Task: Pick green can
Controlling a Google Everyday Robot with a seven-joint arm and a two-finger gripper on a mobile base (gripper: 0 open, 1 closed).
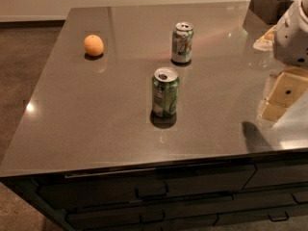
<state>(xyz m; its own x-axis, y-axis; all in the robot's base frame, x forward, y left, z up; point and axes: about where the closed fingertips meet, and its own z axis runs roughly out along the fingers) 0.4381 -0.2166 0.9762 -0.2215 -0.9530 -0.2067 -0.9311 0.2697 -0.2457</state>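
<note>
Green can (pixel 165 93), jaws right, orange (pixel 94 45) left

I read green can (pixel 165 92): dark green, silver top, pale label patches. At its 1 o'clock, second can (pixel 182 43): white-silver, green and red marks. At 10 o'clock, orange (pixel 94 45): plain orange. My tool (pixel 279 100) at 3 o'clock, over right side of tabletop (pixel 96 109): cream, one black dot. That tabletop: glossy grey-brown, pale reflections. Below, drawers (pixel 144 191): dark, dark handles.
</note>
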